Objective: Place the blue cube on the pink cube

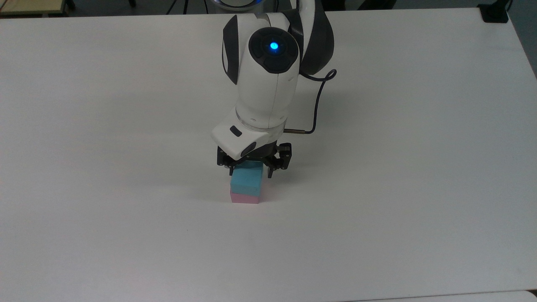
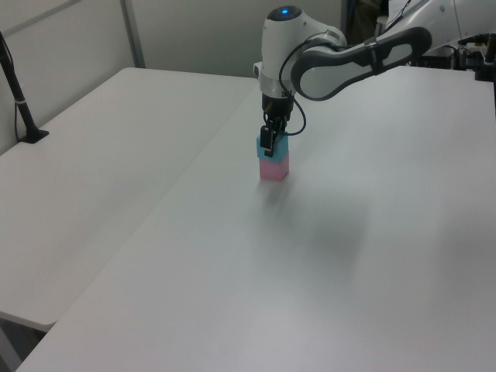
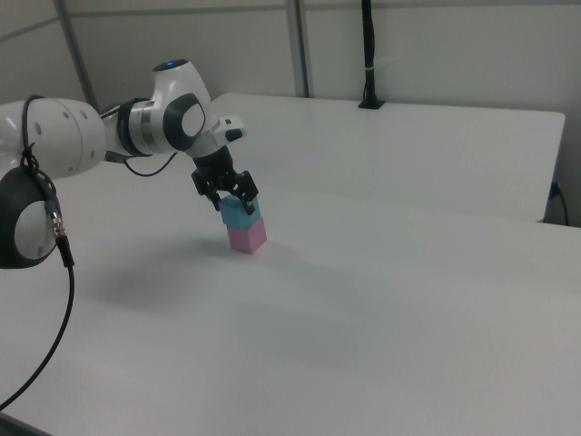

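The light-blue cube (image 1: 246,181) rests squarely on top of the pink cube (image 1: 245,199) near the middle of the white table (image 1: 398,167). My gripper (image 1: 248,170) points down over the stack, its black fingers opening off the blue cube's two sides, letting go of it. From the side, the blue cube (image 2: 279,149) sits on the pink cube (image 2: 273,170) with the gripper (image 2: 269,142) right above. In the right view the blue cube (image 3: 241,216) tops the pink cube (image 3: 247,238) under the gripper (image 3: 234,198).
A black cable (image 1: 316,100) loops off the wrist. A black post (image 2: 19,101) stands on the neighbouring table at the left view's left. A black clamp (image 1: 495,12) sits at the table's far corner. Bare tabletop surrounds the stack.
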